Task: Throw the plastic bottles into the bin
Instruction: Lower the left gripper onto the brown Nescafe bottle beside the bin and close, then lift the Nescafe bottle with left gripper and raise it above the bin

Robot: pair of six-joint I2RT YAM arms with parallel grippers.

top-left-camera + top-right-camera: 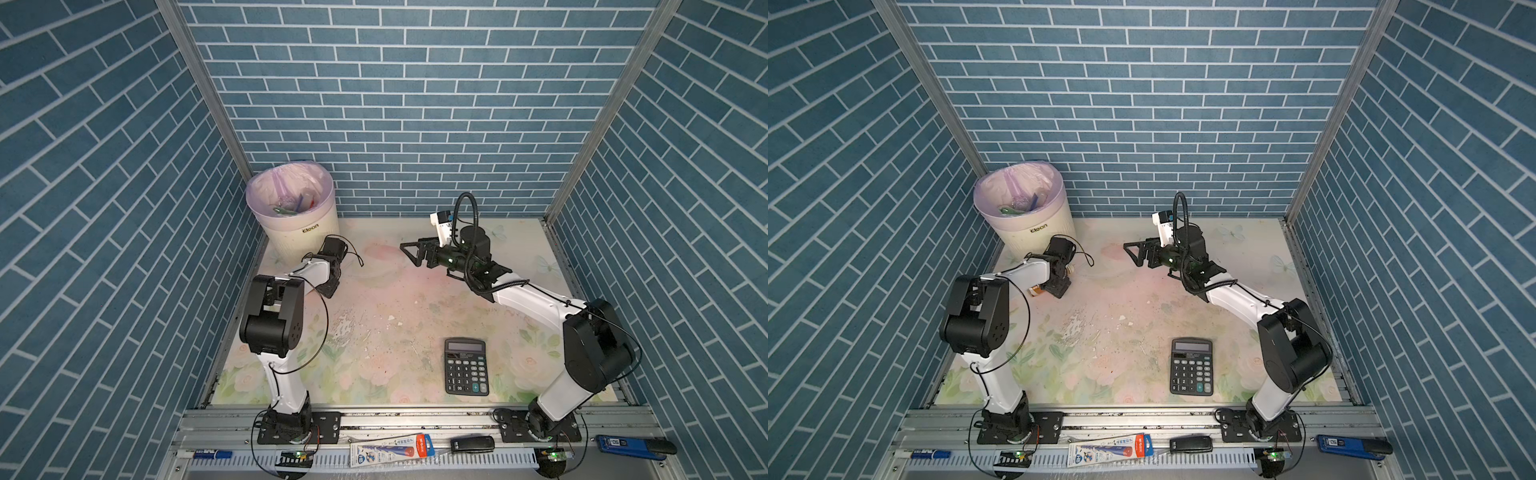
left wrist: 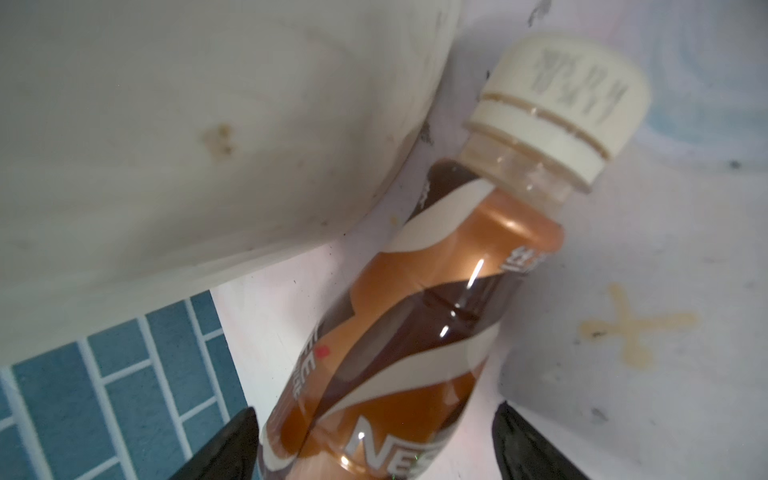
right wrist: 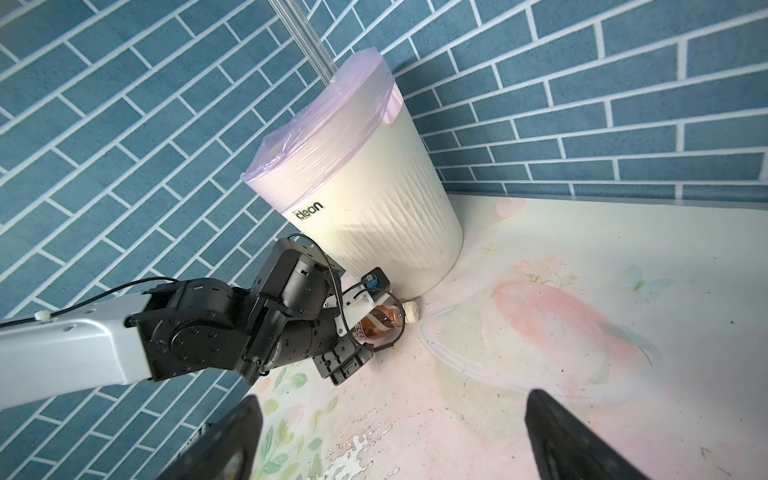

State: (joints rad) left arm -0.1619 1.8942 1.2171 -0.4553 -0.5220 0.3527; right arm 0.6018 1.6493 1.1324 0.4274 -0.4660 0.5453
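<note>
Brown coffee bottle [image 2: 415, 332] lying at the foot of the lined bin [image 3: 374, 216]

The bottle lies on its side on the floral tabletop [image 3: 540, 316], its cream screw cap [image 2: 561, 104] on and close to the bin's base; its brown, tan and cream swirl label carries white lettering, and in a top view only a brown sliver [image 1: 1036, 290] of it shows. The round, cream-white, ribbed bin, marked "clean", stands upright in the far left corner against the blue brick walls, a pale pink-lilac bag [image 1: 266, 187] folded over its rim. Inside lie discarded bottles [image 1: 291, 205], one green [image 1: 1009, 210], the others clear with blue and red bits.
</note>
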